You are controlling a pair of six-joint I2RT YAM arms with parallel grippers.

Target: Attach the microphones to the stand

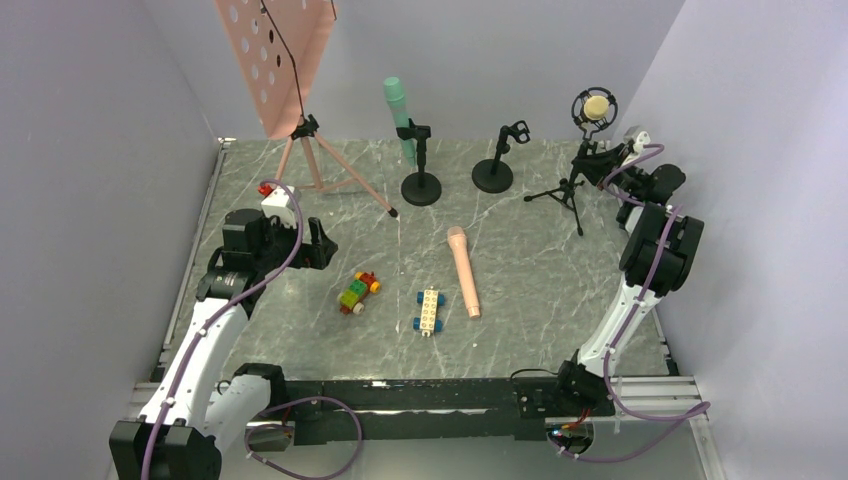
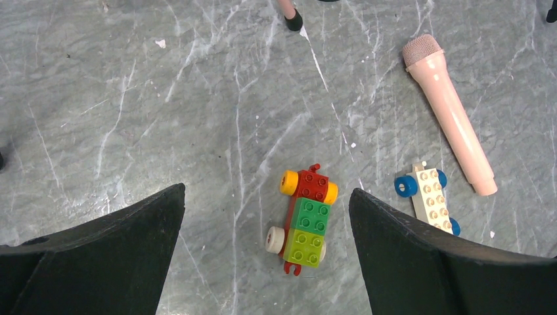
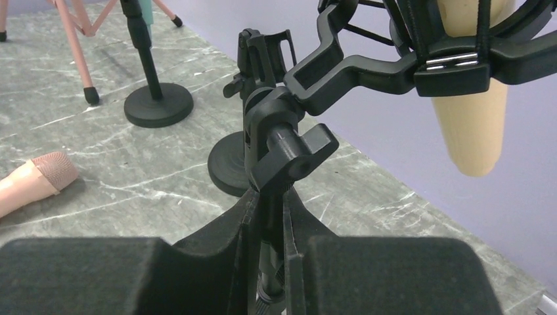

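Hovering over the left part of the marbled worktop (image 1: 300,345), my left claw (image 2: 266,193) stood wide with nothing in it. My right claw (image 3: 268,220) was off at the back right corner, its pads narrow on either side of the post of the tripod stand (image 1: 572,182). I could not tell whether they pinched the post or merely flanked it. That stand's shock mount (image 3: 394,62) carried the tan-yellow microphone (image 1: 596,107). The mint green microphone (image 1: 400,115) stood clipped in the left of the 2 round-base stands (image 1: 421,187). By my reckoning, 2 of 3 were done.

The salmon pink microphone (image 1: 464,272) was the 1 left. It lay flat near the middle of the worktop, touching nothing. Its long axis ran near to far with a slight slant, mesh head toward the stands and butt end toward my bases. From my left claw it lay to the right, past the red and green brick car (image 2: 303,220) and just beyond the white brick car (image 2: 430,197), whose blue wheel sat close to the butt end without touching it. The empty round-base stand (image 1: 493,172) stood behind the head, apart from it.

I judged the left arm the better placed: free, open and about as near as the right. The reach would have to clear both cars, and the claw would need turning to span the barrel across its width.
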